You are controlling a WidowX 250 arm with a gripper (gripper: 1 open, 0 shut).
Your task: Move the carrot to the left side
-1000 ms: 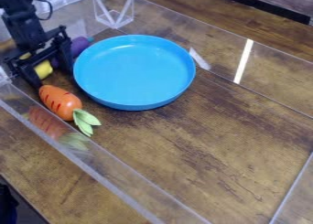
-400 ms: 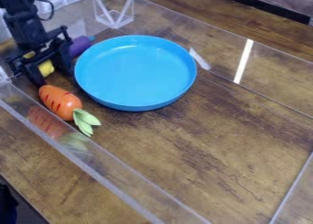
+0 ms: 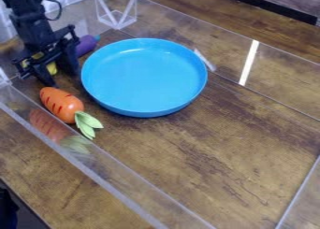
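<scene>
Nearest the camera we noted bare wooden tabletop [image 3: 212, 167], bounded along its near left edge by a clear plastic wall [image 3: 75, 158] that mirrored whatever lay close to it. Just inside that wall lay the carrot [image 3: 63, 106], flat on its side, orange body pointing up-left and green leaves trailing toward the lower right; it was free of any grip and sat apart from the claw. We judged it already low on the left of the scene, so how much further left the task wants it taken is unclear from this view. Just beyond the carrot, close to it but seemingly not touching, sat the blue plate [image 3: 188, 97], empty, taking up the middle of the tabletop and probably serving as the marker between left and right. Farther back at upper left we recorded the claw [image 3: 47, 58], pointing steeply down at the tabletop behind the carrot and beside the plate's left rim. Its dark fingers appeared partway apart, neither wide nor pinched. A purple toy [image 3: 82, 46] lay just to its right, against the plate's far-left edge. Whether the fingers pressed on that toy, or on something hidden between them, we could not tell; the black parts blurred together. We judged the carrot not yet taken up.
</scene>
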